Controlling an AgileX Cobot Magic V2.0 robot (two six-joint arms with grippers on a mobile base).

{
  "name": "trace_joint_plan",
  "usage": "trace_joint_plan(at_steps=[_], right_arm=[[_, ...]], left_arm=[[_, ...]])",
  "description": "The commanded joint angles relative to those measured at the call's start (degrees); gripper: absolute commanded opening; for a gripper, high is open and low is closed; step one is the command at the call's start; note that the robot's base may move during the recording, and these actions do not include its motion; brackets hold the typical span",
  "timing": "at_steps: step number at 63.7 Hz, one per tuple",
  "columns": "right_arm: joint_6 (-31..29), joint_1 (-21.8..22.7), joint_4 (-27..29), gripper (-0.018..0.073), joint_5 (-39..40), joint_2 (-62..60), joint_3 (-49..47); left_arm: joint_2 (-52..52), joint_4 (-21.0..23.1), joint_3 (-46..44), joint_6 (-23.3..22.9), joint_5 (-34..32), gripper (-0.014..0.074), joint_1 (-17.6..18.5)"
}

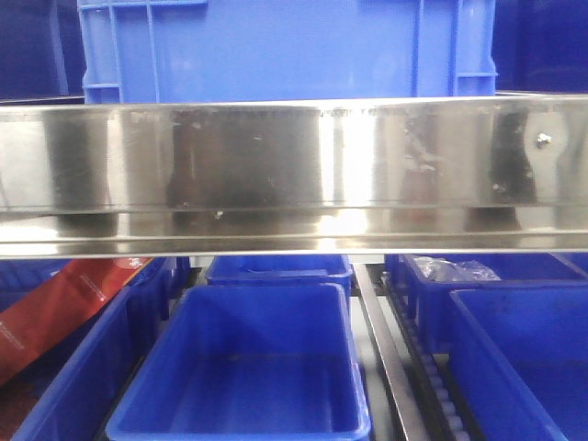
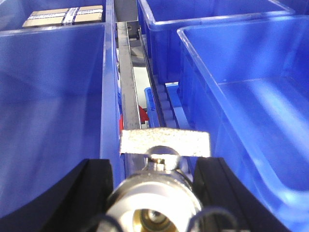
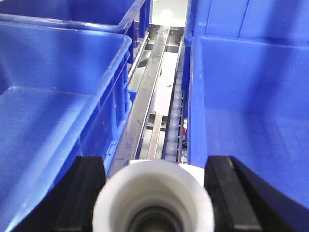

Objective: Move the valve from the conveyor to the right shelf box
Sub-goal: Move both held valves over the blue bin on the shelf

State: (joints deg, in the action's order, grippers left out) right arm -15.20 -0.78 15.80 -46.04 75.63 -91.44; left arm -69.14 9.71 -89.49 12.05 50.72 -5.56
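In the left wrist view my left gripper [image 2: 153, 163] is shut on the valve [image 2: 154, 193], a silvery metal body with a brass bore and a flat pale lever [image 2: 164, 142] lying crosswise. It hangs over the gap between two blue shelf boxes [image 2: 48, 96] [image 2: 251, 96]. In the right wrist view my right gripper [image 3: 155, 163] is shut on a white round-mouthed fitting [image 3: 152, 193], held over the gap between two blue boxes [image 3: 48, 96] [image 3: 251, 106]. The conveyor is out of view. Neither gripper shows in the front view.
A steel shelf beam [image 1: 294, 165] crosses the front view, with a blue crate [image 1: 285, 46] above and blue boxes [image 1: 248, 367] [image 1: 524, 358] below. Metal rails and roller tracks [image 2: 128, 87] [image 3: 175, 116] run between boxes. A taped cardboard box [image 2: 63, 15], a red packet [image 1: 64, 303] and a plastic bag [image 1: 455, 269] lie in boxes.
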Motion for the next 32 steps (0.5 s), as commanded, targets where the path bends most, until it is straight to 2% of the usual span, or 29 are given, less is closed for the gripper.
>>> trace_joint_plan(at_steps=[1,32], right_arm=[[-0.34,0.09,0.11,-0.0154,4.07,-0.81,-1.0],[-0.34,0.09,0.11,-0.0154,4.07,-0.81,-1.0]], left_arm=[[0.62,0.65,-0.48,-0.17,-2.68,-0.0111,0.27],[0.62,0.65,-0.48,-0.17,-2.68,-0.0111,0.27]])
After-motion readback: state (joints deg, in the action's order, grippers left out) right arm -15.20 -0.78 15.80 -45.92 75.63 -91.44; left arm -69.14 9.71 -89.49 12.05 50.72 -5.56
